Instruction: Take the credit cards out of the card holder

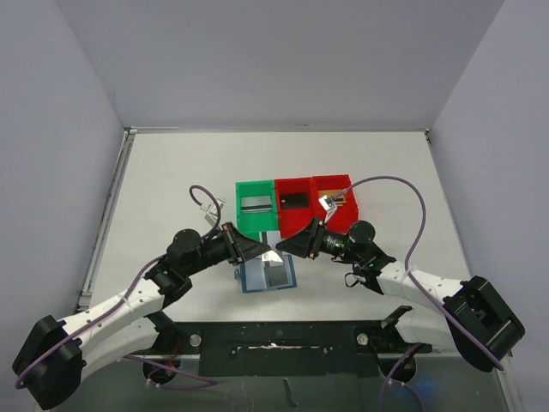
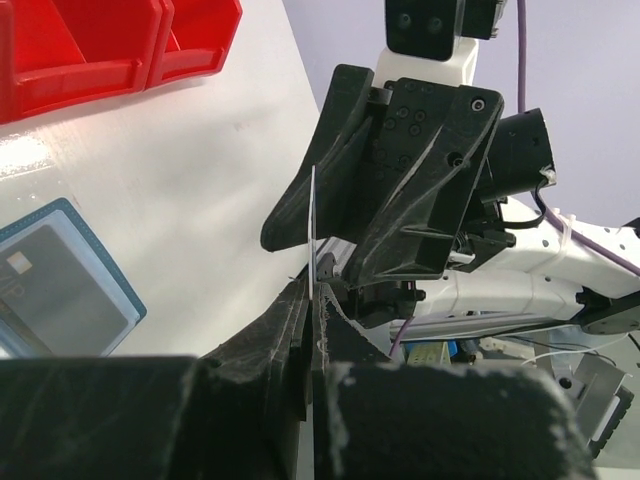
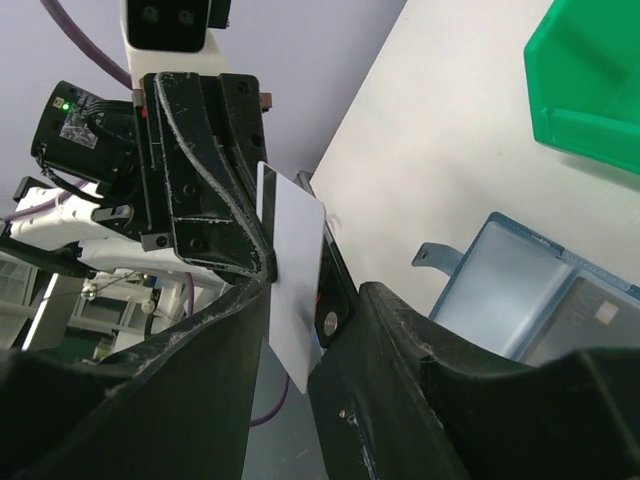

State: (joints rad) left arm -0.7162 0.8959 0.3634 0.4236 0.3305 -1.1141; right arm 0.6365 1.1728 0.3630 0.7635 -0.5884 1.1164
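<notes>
Blue card holder (image 1: 279, 276) lies open on table (image 1: 171, 172), just in front of green bin (image 1: 256, 221). Above it, L gripper (image 1: 262, 251) is clamped on a white card (image 3: 295, 290). R gripper (image 1: 280, 248) has jaws partly apart, straddling the same card.

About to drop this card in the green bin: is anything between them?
Nothing visible does. The card is up in the air between the left gripper and right gripper, above the holder. Only bare table lies between it and the green bin.
</notes>
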